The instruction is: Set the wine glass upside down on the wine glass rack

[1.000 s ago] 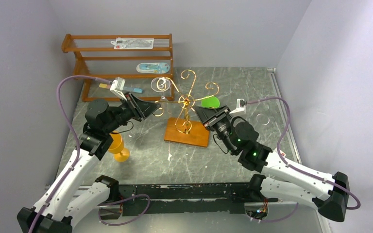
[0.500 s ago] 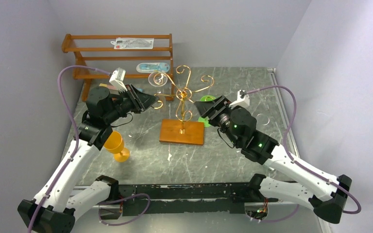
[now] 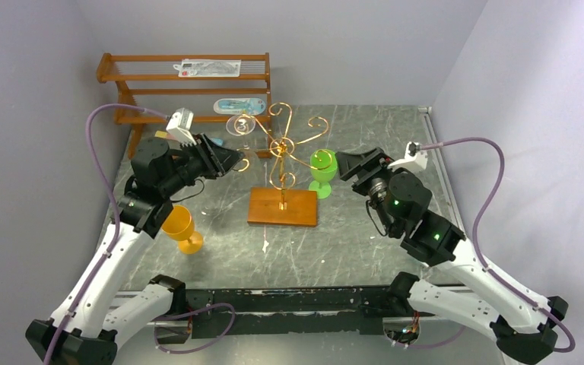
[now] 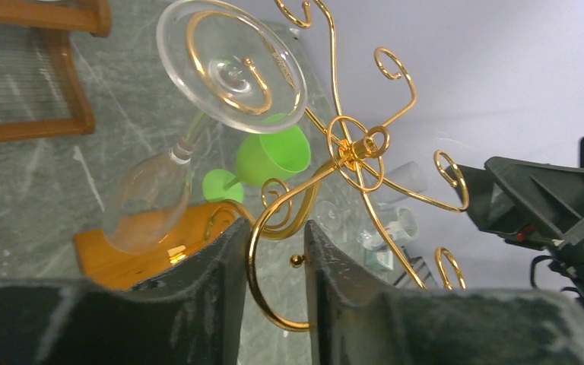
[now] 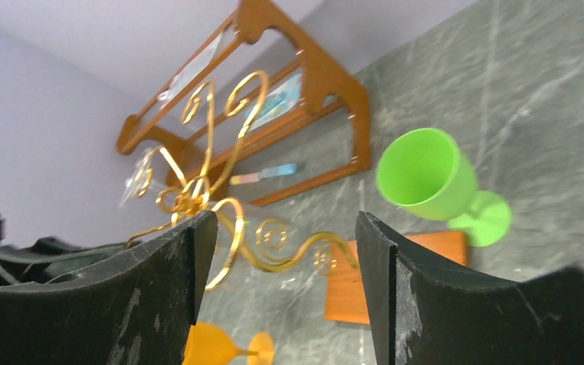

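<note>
Wine glass: The clear wine glass (image 4: pixel 232 68) hangs upside down on a curly arm of the wine glass rack (image 3: pixel 281 148), in the upper middle of the top view. Its flat foot is up and its bowl hangs down.
Left claw: The left claw (image 4: pixel 275 236) is a little apart. One gold arm of the rack runs through the gap. The claw is not squeezing it.
Right claw: The right claw (image 5: pixel 285 220) is wide apart and holds nothing. It is just right of the green cup (image 3: pixel 322 169).
What could go wrong: I think the left claw could catch the gold arm if it moves sideways. That would shake the rack, and the glass could slide off and break.
Another risk: The right claw could knock the green cup over if it comes down too near it.
Rack base: The wooden base (image 3: pixel 283 207) sits on the table in the middle.
Table: The table (image 3: pixel 327 251) is dark grey like stone, with pale streaks and a few white specks.
Room: Pale purple-grey walls stand on three sides. A brown wooden shelf (image 3: pixel 186 76) is at the upper left by the back wall. An orange cup (image 3: pixel 181 226) stands at the left, beside the left arm.
</note>
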Robot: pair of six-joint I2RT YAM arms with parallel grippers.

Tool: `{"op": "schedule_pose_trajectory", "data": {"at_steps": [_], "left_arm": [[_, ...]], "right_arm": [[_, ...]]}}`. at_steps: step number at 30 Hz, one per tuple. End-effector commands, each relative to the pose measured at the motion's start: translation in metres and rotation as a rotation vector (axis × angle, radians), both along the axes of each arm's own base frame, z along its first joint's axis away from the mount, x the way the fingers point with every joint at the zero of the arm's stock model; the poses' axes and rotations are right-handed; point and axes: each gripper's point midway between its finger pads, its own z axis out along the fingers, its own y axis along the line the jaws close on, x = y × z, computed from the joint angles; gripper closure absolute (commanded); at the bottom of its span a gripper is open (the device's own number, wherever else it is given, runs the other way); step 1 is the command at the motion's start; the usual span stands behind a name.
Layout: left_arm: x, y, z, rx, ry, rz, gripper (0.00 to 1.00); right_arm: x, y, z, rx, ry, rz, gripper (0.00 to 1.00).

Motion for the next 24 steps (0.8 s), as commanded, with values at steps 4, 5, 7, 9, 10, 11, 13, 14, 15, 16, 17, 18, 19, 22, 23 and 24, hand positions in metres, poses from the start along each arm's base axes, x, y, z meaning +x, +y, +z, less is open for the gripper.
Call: {"op": "schedule_pose_trajectory", "data": {"at_steps": [4, 5, 7, 9, 10, 11, 13, 14, 15, 16, 17, 18, 19, 22, 23, 24], "left_arm": [[-0.001, 0.015, 0.004, 0.049, -0.073, 0.054, 0.51], [-0.002, 0.015, 0.003, 0.052, -0.074, 0.054, 0.49], [-0.002, 0.017, 0.004, 0.052, -0.076, 0.059, 0.44], [-0.004, 0.018, 0.008, 0.055, -0.085, 0.064, 0.38], [-0.005, 0.020, 0.009, 0.059, -0.085, 0.068, 0.34], [-0.006, 0.021, 0.011, 0.062, -0.091, 0.074, 0.31], [-0.008, 0.026, 0.016, 0.072, -0.100, 0.098, 0.25], [-0.009, 0.030, 0.018, 0.081, -0.105, 0.115, 0.23], [-0.010, 0.034, 0.019, 0.091, -0.107, 0.133, 0.21], [-0.011, 0.039, 0.020, 0.103, -0.110, 0.153, 0.19], [-0.012, 0.044, 0.022, 0.114, -0.118, 0.176, 0.18], [-0.014, 0.048, 0.024, 0.123, -0.123, 0.192, 0.17], [-0.015, 0.052, 0.025, 0.133, -0.129, 0.208, 0.17], [-0.018, 0.064, 0.028, 0.163, -0.149, 0.260, 0.16], [-0.020, 0.068, 0.030, 0.170, -0.159, 0.277, 0.15], [-0.021, 0.072, 0.033, 0.179, -0.173, 0.291, 0.15]], "right_arm": [[0.001, -0.052, -0.023, -0.170, 0.045, -0.204, 0.29], [0.002, -0.051, -0.026, -0.180, 0.056, -0.206, 0.29], [0.004, -0.049, -0.034, -0.204, 0.086, -0.208, 0.29], [0.010, -0.047, -0.047, -0.224, 0.128, -0.208, 0.28], [0.015, -0.044, -0.051, -0.220, 0.137, -0.193, 0.28], [0.021, -0.042, -0.056, -0.209, 0.146, -0.175, 0.28], [0.033, -0.039, -0.070, -0.184, 0.178, -0.135, 0.28], [0.039, -0.039, -0.078, -0.177, 0.203, -0.123, 0.28], [0.043, -0.035, -0.087, -0.167, 0.232, -0.089, 0.28], [0.049, -0.032, -0.095, -0.160, 0.251, -0.065, 0.29], [0.053, -0.027, -0.102, -0.154, 0.262, -0.036, 0.29], [0.058, -0.024, -0.109, -0.146, 0.278, -0.012, 0.29], [0.063, -0.020, -0.116, -0.143, 0.296, 0.009, 0.30], [0.076, -0.014, -0.136, -0.161, 0.355, 0.040, 0.34], [0.080, -0.014, -0.143, -0.178, 0.373, 0.038, 0.35], [0.084, -0.013, -0.148, -0.193, 0.383, 0.034, 0.36]]}}
